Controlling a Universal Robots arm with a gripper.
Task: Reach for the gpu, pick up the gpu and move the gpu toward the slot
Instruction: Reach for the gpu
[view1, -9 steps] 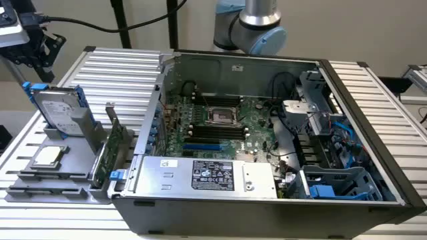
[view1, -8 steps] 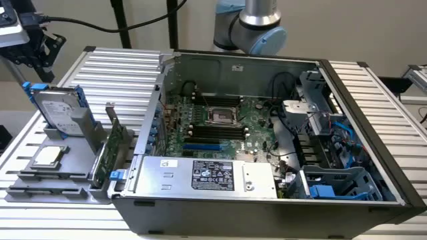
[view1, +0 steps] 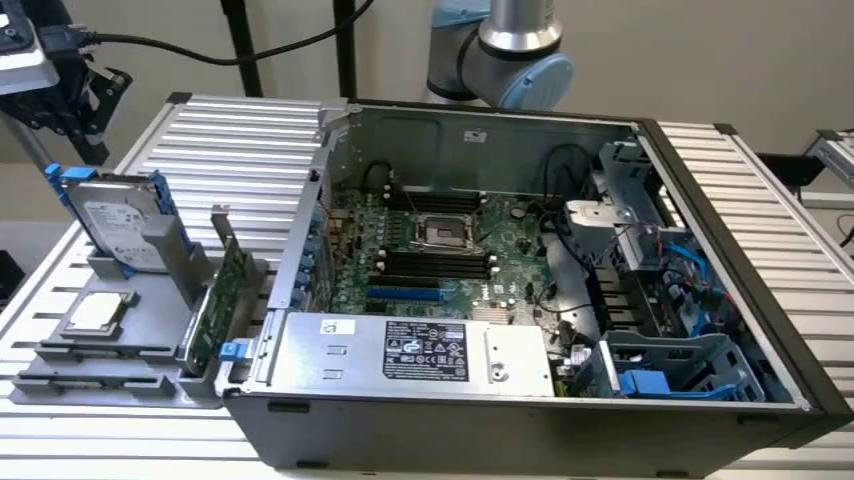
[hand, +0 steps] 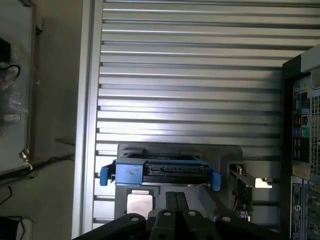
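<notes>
Green circuit-board gpu (view1: 236, 285) with silver bracket stands on edge in the grey holder (view1: 114, 385), at 9 o'clock from the open black computer case (view1: 534, 430) in the exterior view. The hand (hand: 176, 200) hangs above the holder, fingers together, empty. Risk: an offset descent could strike the neighbouring blue-railed silver hard drive (view1: 118, 225).

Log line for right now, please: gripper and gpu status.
gripper: shut, empty | gpu: upright in holder, outside case, untouched | hard drive: in same holder
</notes>
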